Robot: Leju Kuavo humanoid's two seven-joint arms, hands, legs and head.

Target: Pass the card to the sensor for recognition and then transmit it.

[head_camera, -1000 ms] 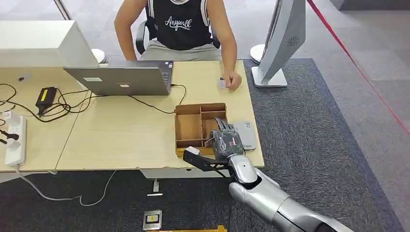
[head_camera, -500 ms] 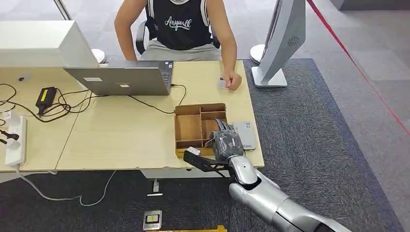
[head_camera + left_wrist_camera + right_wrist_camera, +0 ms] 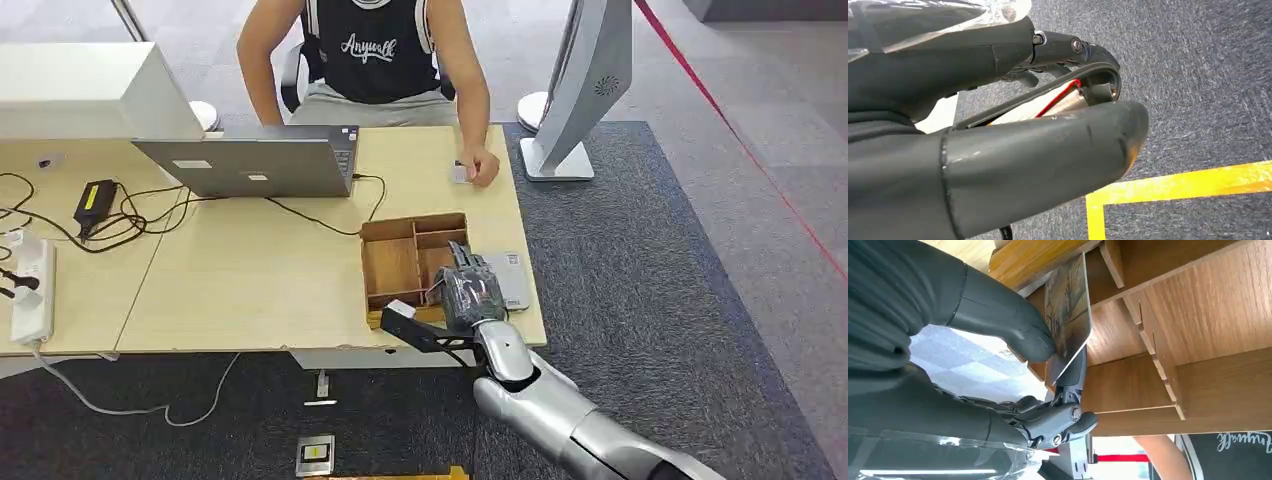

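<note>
Unmoved since a second ago, the right hand (image 3: 470, 292) still sits over the wooden tray (image 3: 392, 262), its black wrist bracket reaching toward ten o'clock. Its silver arm enters from the five o'clock corner of the head view and rises toward eleven o'clock, ending at the near right edge of the pale worktop (image 3: 250, 280).

At the wrist camera, the right hand (image 3: 973, 330) pinches a card (image 3: 1068, 315) between the thick thumb and a darker finger. The fingers are narrow, closed on the card's lower corner. This card stands on edge, tilted, with its long axis running away from the thumb into the tray's open compartments; its printed face shows a brownish picture. It hangs just above the tray's dividers; whether it touches the wood cannot be told.

A grey flat sensor (image 3: 508, 278) lies on the worktop at three o'clock of the tray, just beside the hand.

Elsewhere, the left hand (image 3: 998, 145) hangs over dark carpet with a yellow floor line (image 3: 1173, 182); its fingers are open and hold nothing.

A seated person (image 3: 375, 50) at twelve o'clock rests a hand on the worktop beside a laptop (image 3: 250, 165).
</note>
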